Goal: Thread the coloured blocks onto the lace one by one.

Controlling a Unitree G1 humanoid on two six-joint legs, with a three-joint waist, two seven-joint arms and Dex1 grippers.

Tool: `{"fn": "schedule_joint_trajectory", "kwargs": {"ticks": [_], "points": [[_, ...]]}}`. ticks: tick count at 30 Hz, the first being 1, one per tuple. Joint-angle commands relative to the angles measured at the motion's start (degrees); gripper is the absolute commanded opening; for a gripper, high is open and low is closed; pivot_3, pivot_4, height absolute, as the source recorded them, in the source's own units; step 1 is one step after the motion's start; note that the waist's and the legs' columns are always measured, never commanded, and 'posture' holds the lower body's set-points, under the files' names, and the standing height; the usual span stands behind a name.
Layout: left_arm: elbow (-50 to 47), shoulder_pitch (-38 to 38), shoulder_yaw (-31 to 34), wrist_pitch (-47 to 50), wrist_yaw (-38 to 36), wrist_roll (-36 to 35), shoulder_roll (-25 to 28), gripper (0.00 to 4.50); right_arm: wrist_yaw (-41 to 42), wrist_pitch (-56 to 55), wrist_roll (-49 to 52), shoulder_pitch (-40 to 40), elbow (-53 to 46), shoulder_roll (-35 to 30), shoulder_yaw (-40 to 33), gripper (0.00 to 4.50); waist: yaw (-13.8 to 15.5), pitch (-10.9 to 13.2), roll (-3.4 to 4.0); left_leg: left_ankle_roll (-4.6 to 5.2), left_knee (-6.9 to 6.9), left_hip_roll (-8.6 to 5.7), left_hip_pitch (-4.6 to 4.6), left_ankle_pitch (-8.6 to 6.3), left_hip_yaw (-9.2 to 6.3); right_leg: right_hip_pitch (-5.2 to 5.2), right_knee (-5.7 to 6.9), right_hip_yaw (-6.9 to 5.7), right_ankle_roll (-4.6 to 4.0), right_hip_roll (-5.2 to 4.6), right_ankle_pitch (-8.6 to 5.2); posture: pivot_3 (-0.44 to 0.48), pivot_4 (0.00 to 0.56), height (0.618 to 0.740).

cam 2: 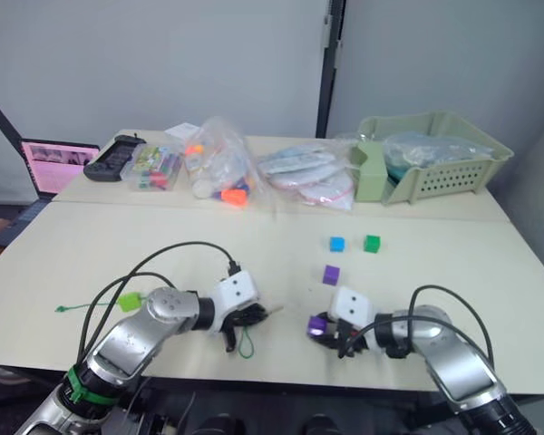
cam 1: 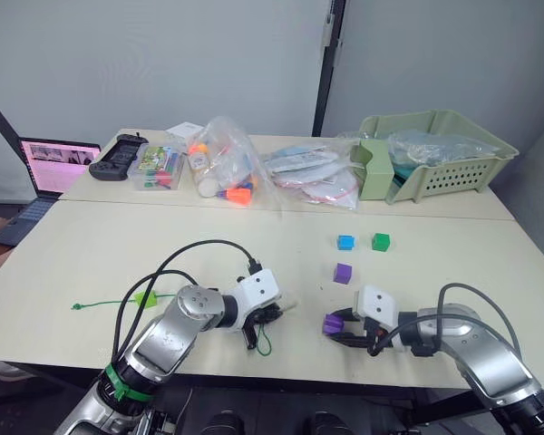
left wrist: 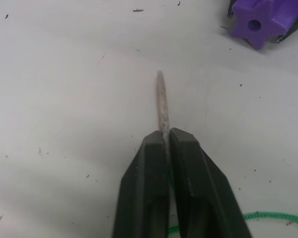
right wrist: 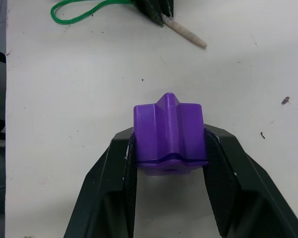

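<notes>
My left hand (left wrist: pixel 165 141) pinches the lace (left wrist: pixel 162 101) by its tan tip, my right hand (right wrist: pixel 169 144) grips a purple block (right wrist: pixel 169 133) low over the desk (cam 1: pixel 91 254). I must aim the tip straight into its hole.

bare table (cam 1: pixel 91 258) separates both grippers.

- Two purple blocks: one (cam 1: pixel 343 273) at centre, one (cam 1: pixel 332 323) lower centre.
- One blue block (cam 1: pixel 345 242), centre right.
- One dark green block (cam 1: pixel 381 241), centre right.
- One lime green block (cam 1: pixel 146 298), lower left.
- One green lace (cam 1: pixel 109 303), lower left.
</notes>
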Motion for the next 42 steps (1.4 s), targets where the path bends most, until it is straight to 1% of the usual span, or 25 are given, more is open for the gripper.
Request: {"fn": "schedule_joint_trajectory", "kwargs": {"ticks": [1,3,7,10,13,15,18,21,24,27,42], "points": [[2.47,0.28,-1.96,-1.43,-2.03,-0.41,0.84,0.00,0.21,-0.70,0.15,-1.02,-0.21,-0.11,-0.87,1.35,0.00,0.00,0.00,0.00,0.00,0.00,0.00,0.00,0.00,0.00,0.00,0.00,0.00,0.00,0.00,0.000,0.150,0.740],[3.09,-0.38,-1.69,-2.43,-2.85,-0.80,1.04,0.00,0.31,-0.93,0.08,-1.13,0.11,-0.05,-0.78,1.35,0.07,0.00,0.00,0.00,0.00,0.00,-0.01,0.00,0.00,0.00,-0.01,0.00,0.00,0.00,0.00,0.000,0.150,0.740],[4.38,-6.20,-0.77,-2.39,-10.47,-4.43,3.66,0.00,2.63,-3.32,-0.71,-2.06,1.44,-0.10,1.18,1.35,0.01,0.01,-0.02,0.00,0.00,-0.01,-0.04,0.00,0.01,-0.02,-0.03,-0.02,0.00,0.00,0.00,0.000,0.150,0.740],[4.25,-8.32,-1.51,-1.89,-13.44,-5.60,5.18,0.00,3.47,-4.44,-1.00,-2.65,2.34,0.00,1.77,1.35,-0.04,0.01,-0.01,0.00,-0.01,0.00,-0.07,0.00,0.02,-0.06,-0.05,-0.03,0.00,0.02,0.00,0.000,0.150,0.740],[2.87,-11.92,-3.49,2.13,-18.34,-7.30,7.56,0.00,5.11,-6.41,-1.81,-3.75,3.95,0.04,3.10,1.35,-0.14,0.02,-0.03,0.00,-0.02,0.02,-0.14,-0.01,0.02,-0.07,-0.16,-0.04,0.00,0.04,0.00,0.000,0.150,0.740],[2.42,-13.59,-5.40,3.98,-19.66,-7.34,8.22,0.00,6.05,-7.14,-2.03,-4.49,4.51,0.37,3.84,1.35,-0.14,0.02,-0.03,0.00,-0.02,0.03,-0.15,-0.01,0.01,-0.07,-0.18,-0.06,0.00,0.06,0.00,0.000,0.150,0.740],[2.57,-15.30,-8.76,3.56,-20.05,-5.59,8.08,0.00,7.43,-7.53,-2.00,-5.18,4.49,0.94,4.87,1.35,-0.14,0.02,-0.03,0.00,-0.03,0.05,-0.14,-0.01,0.02,-0.05,-0.23,-0.06,0.01,0.07,0.00,0.000,0.150,0.740],[3.84,-16.38,-9.89,4.14,-18.15,-4.49,6.39,0.00,8.26,-7.67,-2.33,-5.19,3.89,0.79,5.92,1.35,-0.11,0.02,-0.03,0.01,-0.03,0.06,-0.17,-0.02,0.01,-0.05,-0.25,-0.06,0.00,0.08,0.01,0.000,0.150,0.740],[3.06,-16.93,-10.89,5.39,-17.56,-4.42,5.26,0.00,8.99,-7.72,-2.70,-4.89,3.14,0.54,6.75,1.35,-0.11,0.02,-0.03,0.02,-0.03,0.06,-0.18,-0.03,0.01,-0.05,-0.27,-0.07,0.00,0.08,0.01,0.000,0.150,0.740],[2.96,-17.14,-11.41,6.20,-16.57,-4.27,3.78,0.00,8.81,-7.53,-2.93,-4.80,3.04,0.85,7.00,1.35,-0.07,0.02,-0.03,0.02,-0.03,0.06,-0.17,-0.03,0.00,-0.05,-0.27,-0.07,0.01,0.08,0.00,0.000,0.150,0.740],[2.14,-18.24,-12.15,6.99,-15.96,-4.56,2.19,0.00,7.92,-5.76,-3.99,-5.28,2.19,1.28,7.87,1.35,-0.09,0.02,-0.03,0.02,-0.04,0.07,-0.16,-0.03,0.00,-0.04,-0.28,-0.07,0.00,0.09,0.01,0.000,0.150,0.740]]}}
